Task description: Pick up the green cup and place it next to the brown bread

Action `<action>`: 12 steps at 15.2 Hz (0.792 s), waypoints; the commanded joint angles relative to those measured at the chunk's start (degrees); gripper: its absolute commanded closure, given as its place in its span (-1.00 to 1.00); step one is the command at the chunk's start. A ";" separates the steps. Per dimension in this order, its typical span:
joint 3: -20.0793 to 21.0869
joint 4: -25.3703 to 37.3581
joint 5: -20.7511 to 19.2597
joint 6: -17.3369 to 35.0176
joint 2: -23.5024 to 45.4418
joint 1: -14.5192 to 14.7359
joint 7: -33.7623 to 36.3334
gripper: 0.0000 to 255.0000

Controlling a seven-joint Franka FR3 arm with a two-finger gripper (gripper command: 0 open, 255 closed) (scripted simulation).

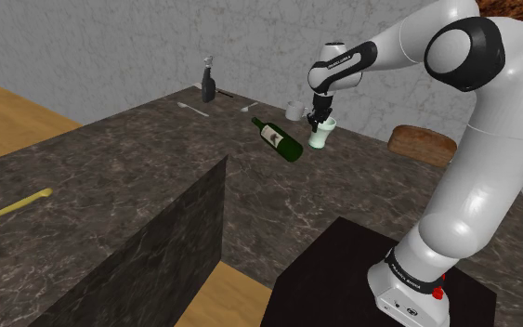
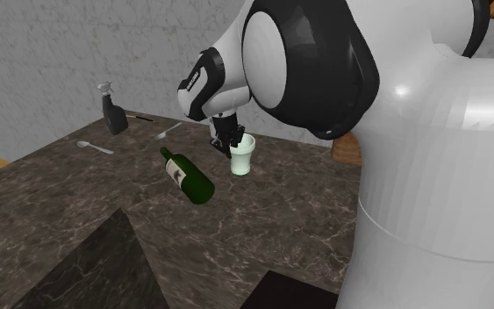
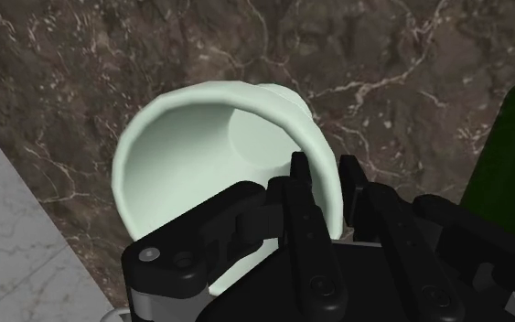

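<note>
Glossy white arm point(image 1: 491, 186) with dark rounded joints, all-black pincer point(image 1: 320, 124), small red button point(image 1: 438, 295) near its base point(image 1: 400, 295).

The arm point(image 2: 429, 158) hides most of the bread point(image 2: 343, 151) in the second exterior view; the wrist view's edge crops the bottle point(image 3: 511, 155).

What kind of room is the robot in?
Probably a kitchen: a dark stone counter with a bottle, a spoon and bread on it, and the gripper clasping a cup.

We see the black gripper point(image 2: 236, 142) pinching the rim of the upright pale green cup point(image 2: 242, 161), near a toppled green wine bottle point(image 2: 189, 176).
</note>
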 commanded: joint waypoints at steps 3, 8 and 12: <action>0.00 -0.02 0.00 0.02 0.02 -0.01 0.00 1.00; -0.10 1.78 -0.41 -3.47 -1.72 0.17 -0.03 1.00; -0.15 3.46 -0.67 -6.30 -2.92 0.28 -0.10 1.00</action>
